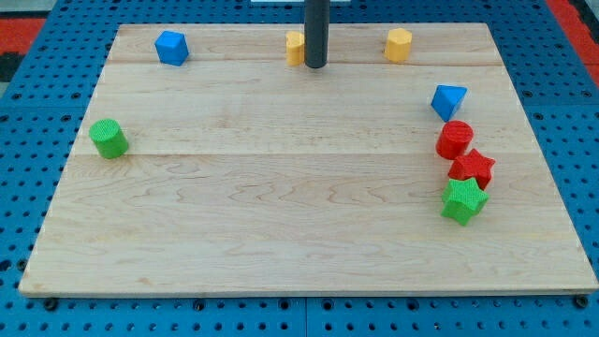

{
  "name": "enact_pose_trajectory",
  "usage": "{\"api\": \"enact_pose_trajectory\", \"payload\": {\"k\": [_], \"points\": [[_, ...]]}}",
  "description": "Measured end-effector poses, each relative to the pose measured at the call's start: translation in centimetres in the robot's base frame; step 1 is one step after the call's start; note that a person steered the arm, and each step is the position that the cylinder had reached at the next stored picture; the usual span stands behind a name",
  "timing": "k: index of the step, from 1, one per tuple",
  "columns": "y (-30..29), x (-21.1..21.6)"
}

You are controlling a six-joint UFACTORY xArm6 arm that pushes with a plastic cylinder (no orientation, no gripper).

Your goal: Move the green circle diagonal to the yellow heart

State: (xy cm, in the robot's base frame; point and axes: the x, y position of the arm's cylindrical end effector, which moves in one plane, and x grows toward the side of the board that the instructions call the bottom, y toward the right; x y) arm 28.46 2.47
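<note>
The green circle (109,138) sits near the board's left edge, at mid height. A yellow block (296,47) at the top centre is partly hidden behind my rod; its shape cannot be made out. A second yellow block (399,44), a hexagon-like shape, sits at the top right. My tip (315,65) rests on the board just right of the partly hidden yellow block, touching or almost touching it, and far to the right of the green circle.
A blue block (171,47) sits at the top left. Down the right side stand a blue block (448,100), a red circle (455,139), a red star (472,168) and a green star (463,200), close together. The wooden board (281,234) lies on a blue pegboard.
</note>
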Motion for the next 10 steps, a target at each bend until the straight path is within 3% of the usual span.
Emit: {"api": "enact_pose_trajectory", "payload": {"k": [2,3,5,6,7,8,10], "points": [[0.5,0.2],[0.5,3.3],[-2.5,12.5],[-10.0,20.6],[-23.2,21.8],[-32.3,20.0],[-29.3,17.2]]}}
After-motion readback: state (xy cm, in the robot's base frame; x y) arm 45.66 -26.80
